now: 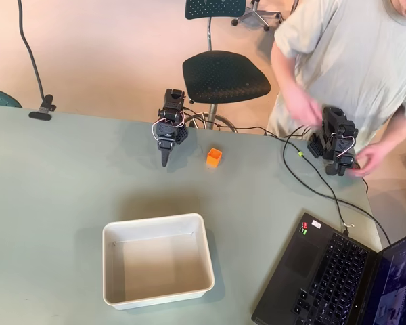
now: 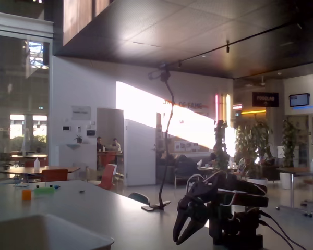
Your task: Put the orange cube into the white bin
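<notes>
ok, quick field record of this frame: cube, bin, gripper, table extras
orange cube: on the table, untouched, right of the gripper in the overhead view
white bin: empty, nearer the bottom edge of the picture
gripper: tip pointing down near the table, holding nothing; open or shut unclear
extras: laptop at lower right, black cable
</notes>
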